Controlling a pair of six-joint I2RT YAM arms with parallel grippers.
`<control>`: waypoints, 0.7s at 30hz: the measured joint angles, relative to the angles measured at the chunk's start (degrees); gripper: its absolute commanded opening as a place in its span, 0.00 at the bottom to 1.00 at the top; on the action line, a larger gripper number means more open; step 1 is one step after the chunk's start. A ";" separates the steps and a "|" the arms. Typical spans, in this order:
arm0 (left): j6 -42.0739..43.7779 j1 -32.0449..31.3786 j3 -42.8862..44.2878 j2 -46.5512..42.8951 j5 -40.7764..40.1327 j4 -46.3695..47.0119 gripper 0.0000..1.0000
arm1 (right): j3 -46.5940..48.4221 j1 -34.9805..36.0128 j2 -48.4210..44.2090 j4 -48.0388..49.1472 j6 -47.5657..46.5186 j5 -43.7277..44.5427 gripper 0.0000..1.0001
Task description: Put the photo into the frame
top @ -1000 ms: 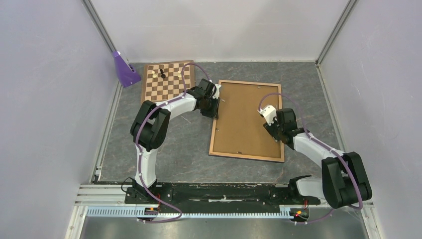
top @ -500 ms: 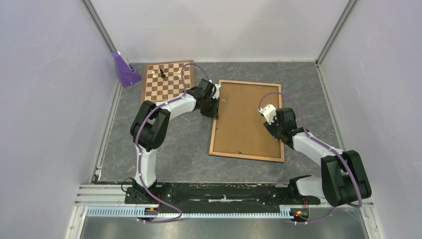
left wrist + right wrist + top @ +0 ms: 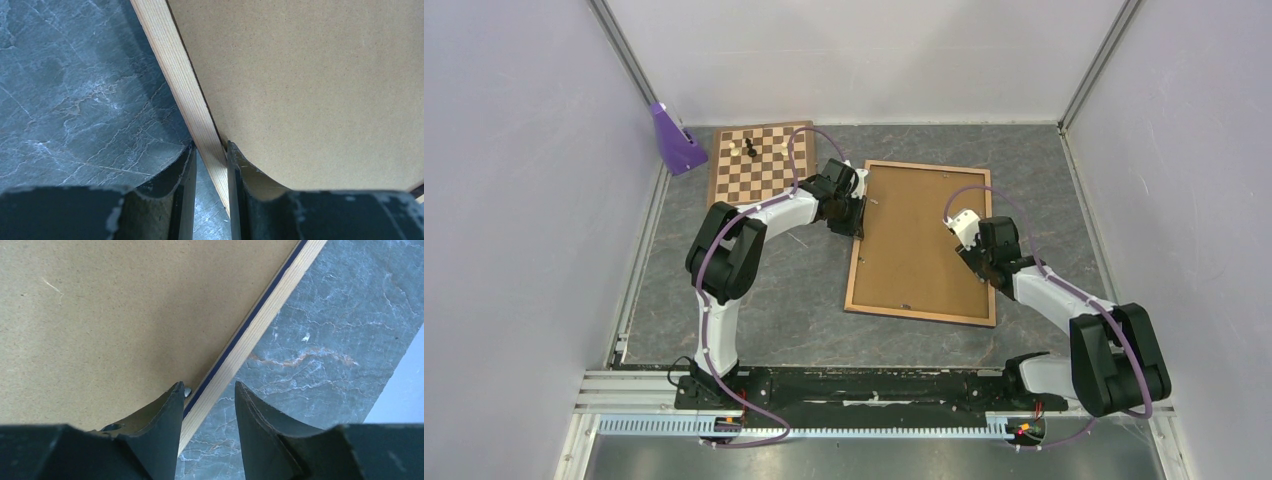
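Note:
The frame (image 3: 919,314) lies back up on the grey table, light wood rails around a brown backing board (image 3: 914,240). The photo is hidden or out of view. My left gripper (image 3: 855,225) is at the frame's left rail. In the left wrist view it (image 3: 210,150) is shut on that rail (image 3: 170,65), one finger outside, one on the backing board (image 3: 310,90). My right gripper (image 3: 986,275) is at the right rail. In the right wrist view it (image 3: 209,390) is open and straddles the rail (image 3: 260,325). Its left finger rests on the board (image 3: 125,315) by a small metal tab (image 3: 187,391).
A chessboard (image 3: 759,160) with a few pieces lies at the back left, touching the left arm's reach. A purple block (image 3: 674,140) stands in the back left corner. Walls close the table on three sides.
The frame's right side has shifted very slightly to the right. Both arms hold almost still.

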 measured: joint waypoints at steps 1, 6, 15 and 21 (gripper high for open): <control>0.00 0.00 0.00 0.00 0.04 0.07 0.02 | 0.00 0.00 -0.11 -0.11 -0.04 0.17 0.45; -0.09 0.00 -0.17 -0.07 0.11 0.31 0.02 | -0.20 -0.15 -0.85 -1.42 -0.50 1.92 0.45; -1.16 0.00 -0.50 -0.09 0.37 1.01 0.02 | -0.35 -0.20 -1.86 -2.47 -0.55 1.84 0.45; -1.18 0.07 -0.52 -0.09 0.52 1.05 0.02 | 0.04 -0.28 -2.69 -3.65 -0.63 0.33 0.45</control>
